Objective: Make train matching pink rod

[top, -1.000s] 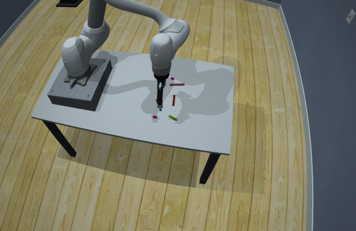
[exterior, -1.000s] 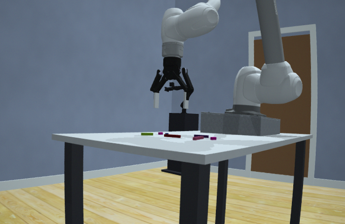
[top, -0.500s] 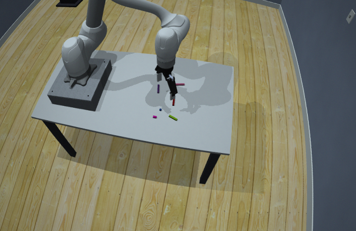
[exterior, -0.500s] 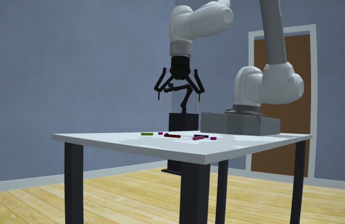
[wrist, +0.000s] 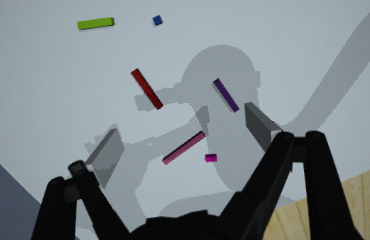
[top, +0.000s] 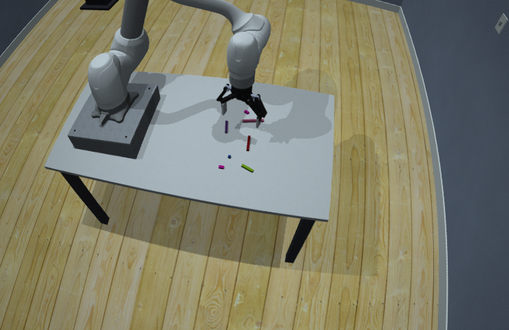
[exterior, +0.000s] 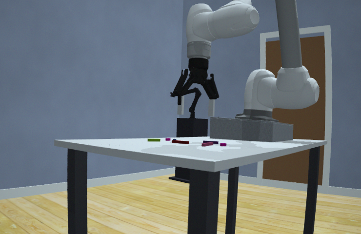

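My gripper [top: 241,116] [exterior: 196,111] is open and empty, well above the table. Seen from the wrist, the pink rod [wrist: 183,147] lies flat between my two fingers, far below them. A magenta rod [wrist: 210,158] lies close beside it, apart from it. The purple rod [wrist: 226,95] and the red rod [wrist: 146,89] lie farther out, each alone. The lime rod [wrist: 95,23] and the small blue rod [wrist: 157,20] lie at the far side. A second magenta rod [top: 221,166] lies near the blue rod [top: 229,156]. No rods touch.
The arm's grey base block [top: 115,120] stands on the left part of the white table. A dark box [exterior: 191,127] stands behind the table. The rods all lie in the table's middle, away from its edges.
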You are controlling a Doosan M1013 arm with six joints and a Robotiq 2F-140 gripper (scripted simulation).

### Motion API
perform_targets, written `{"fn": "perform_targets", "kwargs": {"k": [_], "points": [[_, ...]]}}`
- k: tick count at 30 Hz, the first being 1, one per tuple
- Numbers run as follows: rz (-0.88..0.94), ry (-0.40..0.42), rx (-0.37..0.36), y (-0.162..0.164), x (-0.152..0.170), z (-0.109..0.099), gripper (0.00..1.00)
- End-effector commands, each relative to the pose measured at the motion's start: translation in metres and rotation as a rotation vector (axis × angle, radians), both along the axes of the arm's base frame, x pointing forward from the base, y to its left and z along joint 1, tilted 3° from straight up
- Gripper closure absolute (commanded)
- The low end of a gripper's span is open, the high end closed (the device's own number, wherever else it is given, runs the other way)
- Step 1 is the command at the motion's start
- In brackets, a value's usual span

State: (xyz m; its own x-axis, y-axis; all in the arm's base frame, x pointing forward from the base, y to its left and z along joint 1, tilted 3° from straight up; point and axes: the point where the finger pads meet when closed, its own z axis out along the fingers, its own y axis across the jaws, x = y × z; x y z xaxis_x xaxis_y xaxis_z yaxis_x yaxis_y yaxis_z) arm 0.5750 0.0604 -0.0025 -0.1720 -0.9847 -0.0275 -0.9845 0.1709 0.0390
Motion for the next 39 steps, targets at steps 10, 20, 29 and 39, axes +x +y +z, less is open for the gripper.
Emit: {"fn": "perform_targets", "kwargs": {"k": [10,20,29,39], "points": [[0.504,-0.020,0.029,0.042,-0.002,-0.002,0.00],[0.893,-0.035,0.042,0.075,-0.006,-0.003,0.00],[1.261,-0.050,0.054,0.106,-0.011,-0.004,0.00],[1.444,-0.057,0.060,0.122,-0.014,-0.005,0.00]]}}
